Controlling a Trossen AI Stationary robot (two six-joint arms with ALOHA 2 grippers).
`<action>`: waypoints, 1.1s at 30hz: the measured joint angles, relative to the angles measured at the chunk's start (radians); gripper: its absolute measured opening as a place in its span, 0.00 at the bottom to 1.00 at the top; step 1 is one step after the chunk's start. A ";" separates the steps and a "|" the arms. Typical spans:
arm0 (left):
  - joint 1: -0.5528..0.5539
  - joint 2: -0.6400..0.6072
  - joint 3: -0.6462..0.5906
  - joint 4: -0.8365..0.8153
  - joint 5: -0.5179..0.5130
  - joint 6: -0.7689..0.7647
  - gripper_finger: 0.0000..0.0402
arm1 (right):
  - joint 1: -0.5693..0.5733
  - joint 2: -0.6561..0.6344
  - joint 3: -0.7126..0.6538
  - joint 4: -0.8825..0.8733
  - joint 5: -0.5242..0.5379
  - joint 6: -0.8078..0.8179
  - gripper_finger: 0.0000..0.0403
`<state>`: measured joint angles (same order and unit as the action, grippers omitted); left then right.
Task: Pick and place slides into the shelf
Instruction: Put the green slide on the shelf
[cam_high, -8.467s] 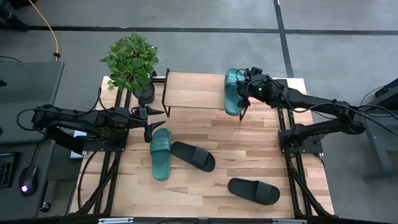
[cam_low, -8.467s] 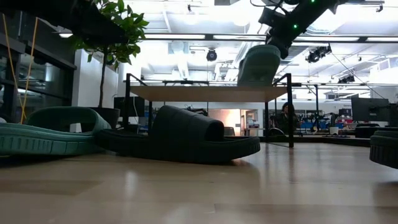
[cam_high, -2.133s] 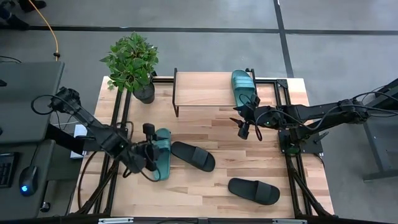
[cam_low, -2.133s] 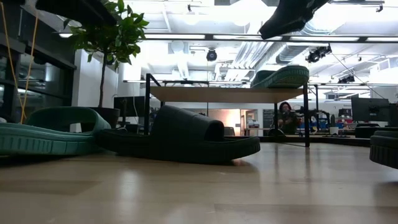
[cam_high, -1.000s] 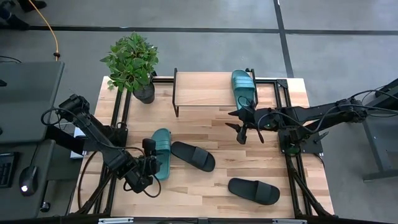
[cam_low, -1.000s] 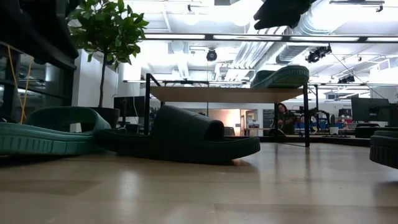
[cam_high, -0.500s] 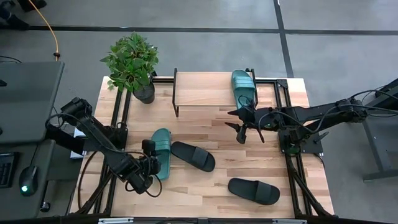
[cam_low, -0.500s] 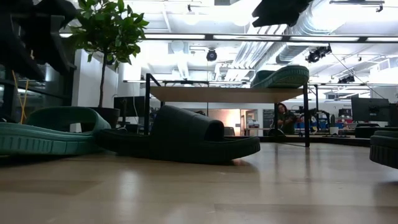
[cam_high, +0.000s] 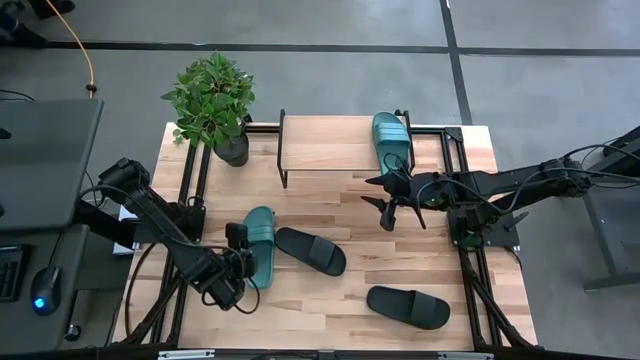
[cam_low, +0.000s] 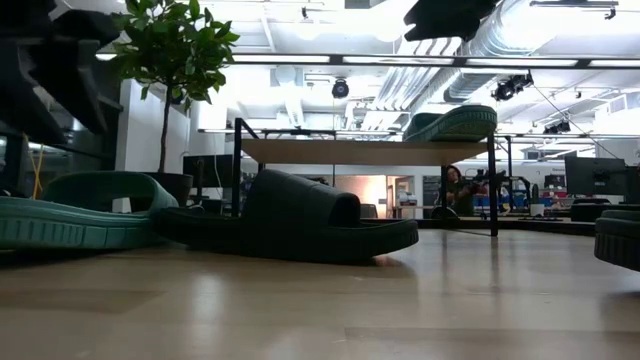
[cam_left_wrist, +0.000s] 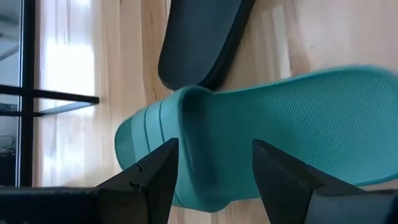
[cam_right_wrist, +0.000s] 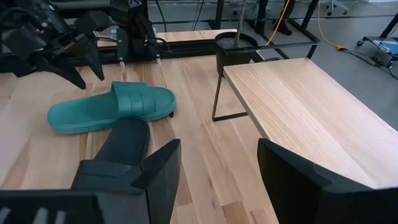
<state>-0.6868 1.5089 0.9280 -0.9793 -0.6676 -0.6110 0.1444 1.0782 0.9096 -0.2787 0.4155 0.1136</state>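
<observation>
Left tool hovers spread and empty, its fingers flanking a ribbed, rubbery teal slide on the plank counter. Right tool, open, empty, hangs near the shelf.

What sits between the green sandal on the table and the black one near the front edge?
Another black slide, seen from above, lies between the teal slide and the far black slide.

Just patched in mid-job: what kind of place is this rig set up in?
Most likely an open-plan lab or workshop. The low view shows exposed ceiling ducts, workbenches with equipment and a seated person behind the table; the high view shows bare concrete floor with a monitor desk alongside.
</observation>
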 joint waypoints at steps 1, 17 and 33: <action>0.000 0.000 -0.008 0.001 0.002 -0.002 0.47 | 0.000 0.000 0.000 0.001 -0.002 0.000 0.51; 0.000 0.000 -0.091 0.016 -0.036 -0.025 0.47 | 0.000 0.003 0.000 0.014 -0.006 -0.006 0.51; 0.140 0.008 -0.107 0.102 -0.036 0.048 0.47 | 0.000 0.003 0.000 0.014 -0.006 -0.004 0.51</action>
<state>-0.5469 1.5168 0.8207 -0.8771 -0.7033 -0.5628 0.1444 1.0809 0.9092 -0.2649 0.4091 0.1099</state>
